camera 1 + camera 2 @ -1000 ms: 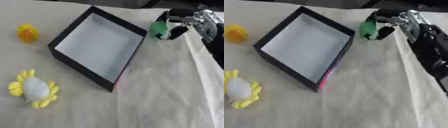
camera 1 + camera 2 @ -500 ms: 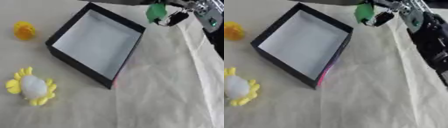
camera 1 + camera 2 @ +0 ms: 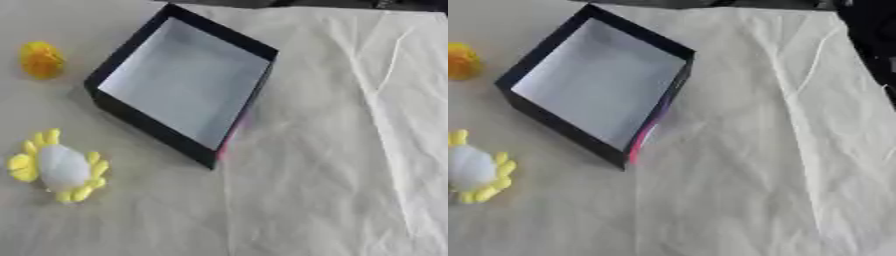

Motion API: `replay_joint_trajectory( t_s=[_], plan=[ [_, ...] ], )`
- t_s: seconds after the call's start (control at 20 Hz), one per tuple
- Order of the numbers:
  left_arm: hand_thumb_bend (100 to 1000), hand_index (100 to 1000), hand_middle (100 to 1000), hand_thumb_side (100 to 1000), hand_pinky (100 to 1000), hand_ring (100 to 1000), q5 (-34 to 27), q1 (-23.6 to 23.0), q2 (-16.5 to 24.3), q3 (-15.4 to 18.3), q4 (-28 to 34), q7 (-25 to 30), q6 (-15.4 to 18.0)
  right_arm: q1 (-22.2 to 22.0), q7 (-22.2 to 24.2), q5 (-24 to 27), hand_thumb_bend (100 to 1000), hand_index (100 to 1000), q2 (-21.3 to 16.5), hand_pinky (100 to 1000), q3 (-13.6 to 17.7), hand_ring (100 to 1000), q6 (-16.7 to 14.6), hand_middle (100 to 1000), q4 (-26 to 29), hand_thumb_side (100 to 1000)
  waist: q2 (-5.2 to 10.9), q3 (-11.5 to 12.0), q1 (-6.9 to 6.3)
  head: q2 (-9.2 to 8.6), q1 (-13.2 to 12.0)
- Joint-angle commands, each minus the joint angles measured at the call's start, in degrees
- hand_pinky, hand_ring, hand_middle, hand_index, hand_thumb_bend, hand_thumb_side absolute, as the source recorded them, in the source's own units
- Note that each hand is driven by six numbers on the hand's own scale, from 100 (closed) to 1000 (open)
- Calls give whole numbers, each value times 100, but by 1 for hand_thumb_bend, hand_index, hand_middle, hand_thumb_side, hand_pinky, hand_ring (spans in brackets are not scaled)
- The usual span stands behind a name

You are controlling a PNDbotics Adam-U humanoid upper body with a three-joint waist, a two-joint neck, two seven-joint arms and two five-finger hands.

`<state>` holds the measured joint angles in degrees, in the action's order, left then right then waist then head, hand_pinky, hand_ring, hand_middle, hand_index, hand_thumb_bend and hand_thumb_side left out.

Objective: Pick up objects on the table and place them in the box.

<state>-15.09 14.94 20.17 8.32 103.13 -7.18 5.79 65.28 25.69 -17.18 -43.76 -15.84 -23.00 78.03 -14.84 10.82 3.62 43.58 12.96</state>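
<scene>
Hand state cannot be told; neither hand shows. Black box sits empty; yellow toys lie left.

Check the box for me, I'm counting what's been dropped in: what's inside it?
The box shows only its bare pale floor. The strip just behind its near walls is hidden. The yellow flower toy and orange-yellow toy lie outside on the cloth.

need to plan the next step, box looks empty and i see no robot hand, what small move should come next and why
Probably bring a robot hand back down over the box. It lies open and empty, no hand shows in either view, and the white and yellow flower toy and the yellow toy lie on the cloth beside it.
</scene>
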Motion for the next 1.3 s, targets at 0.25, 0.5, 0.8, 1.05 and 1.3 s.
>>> replay_joint_trajectory(
  t_s=[0.25,0.5,0.8,1.05,1.3],
  plan=[
    [100,797,735,670,851,833,-5,-56,205,82,38,-88,25,447,263,176,100,549,938,795,-407,556,114,412,932,289,319,-49,-65,54,55],
    [100,796,735,673,851,833,-6,-76,190,74,13,-85,20,429,572,-18,100,550,1614,797,-671,554,78,412,836,292,330,-39,-62,54,84],
    [100,797,735,677,851,834,-7,-76,146,63,-35,-92,12,104,689,-523,100,546,2268,809,-825,552,-56,406,374,261,298,47,-60,54,141],
    [100,797,734,681,852,834,1,-81,127,83,-134,-122,11,-108,252,-939,100,539,2556,808,-815,553,-61,396,68,228,278,98,-56,54,192],
    [100,797,735,674,853,836,113,-215,210,255,-328,-287,103,-274,-278,-1097,100,516,2646,789,-820,546,153,365,24,191,267,140,-63,54,239]
  ],
)
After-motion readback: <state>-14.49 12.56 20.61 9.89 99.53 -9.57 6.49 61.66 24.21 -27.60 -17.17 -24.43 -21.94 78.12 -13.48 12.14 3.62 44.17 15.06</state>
